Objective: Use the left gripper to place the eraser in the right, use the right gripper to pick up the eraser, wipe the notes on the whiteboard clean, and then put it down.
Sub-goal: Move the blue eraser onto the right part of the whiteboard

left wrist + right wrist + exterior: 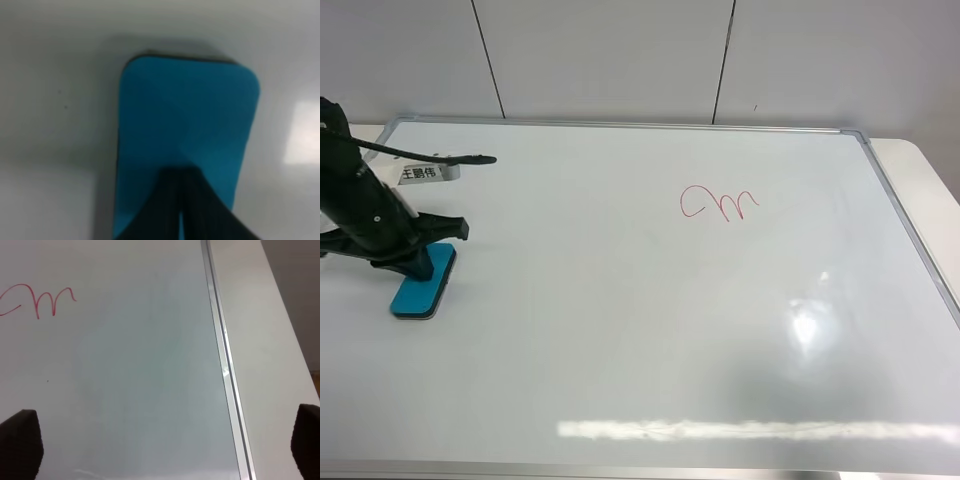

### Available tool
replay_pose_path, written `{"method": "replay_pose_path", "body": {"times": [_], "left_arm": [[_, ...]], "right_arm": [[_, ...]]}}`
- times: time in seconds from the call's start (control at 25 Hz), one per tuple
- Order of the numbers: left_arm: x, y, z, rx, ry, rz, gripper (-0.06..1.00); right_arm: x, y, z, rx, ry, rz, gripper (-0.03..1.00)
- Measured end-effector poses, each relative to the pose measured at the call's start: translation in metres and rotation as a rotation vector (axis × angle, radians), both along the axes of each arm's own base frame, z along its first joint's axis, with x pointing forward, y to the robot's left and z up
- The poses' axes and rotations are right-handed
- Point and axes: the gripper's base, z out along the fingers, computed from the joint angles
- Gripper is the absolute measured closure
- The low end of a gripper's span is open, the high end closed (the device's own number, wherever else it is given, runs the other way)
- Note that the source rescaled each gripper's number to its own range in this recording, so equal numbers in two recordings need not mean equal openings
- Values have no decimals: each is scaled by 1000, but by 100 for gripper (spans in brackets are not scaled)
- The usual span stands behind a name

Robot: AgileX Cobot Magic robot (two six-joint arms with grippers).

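The whiteboard (620, 330) fills the table. The teal eraser (420, 287) with a black felt base lies at its left side, and it also fills the left wrist view (185, 120). My left gripper (420, 262) is down on the eraser's middle. In the left wrist view its fingers (200, 215) are closed to a thin slit over the eraser's raised top. The red notes (718, 203) sit right of the board's centre and show in the right wrist view (37, 299). My right gripper (162, 445) hangs wide open and empty over the board's right part, out of the high view.
The board's silver frame (222, 365) runs past the right gripper, with bare white table (280, 340) beyond it. A white printed tag (428, 173) and a black cable (440, 157) hang from the left arm. Grey wall panels stand behind the table.
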Motion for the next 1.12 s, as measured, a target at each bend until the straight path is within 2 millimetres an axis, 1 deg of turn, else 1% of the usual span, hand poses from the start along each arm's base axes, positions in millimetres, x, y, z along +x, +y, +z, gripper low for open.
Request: {"method": "replay_pose_path", "body": {"times": [0.08,0.2,0.4,0.48,0.64,0.72,0.84,0.96,1.12], "left_arm": [[5,-17,-2,-55,-48,35,94],[7,-49,-4,-128,-113,67,94],[0,-108,-13,-204,-207,57,94],[-3,-130,-17,-243,-217,83,94],[-12,-181,-23,-330,-187,128,94],[-19,-207,-25,-369,-167,118,94],[-31,-242,-30,-421,-118,122,94],[-42,-273,-35,-472,-64,135,94],[-51,-310,-39,-528,1,95,94]], "right_arm": [[0,0,0,0,0,0,-3],[0,0,0,0,0,0,-3],[0,0,0,0,0,0,-3],[0,0,0,0,0,0,-3],[0,0,0,0,0,0,-3],[0,0,0,0,0,0,-3],[0,0,0,0,0,0,-3],[0,0,0,0,0,0,-3],[0,0,0,0,0,0,-3]]}}
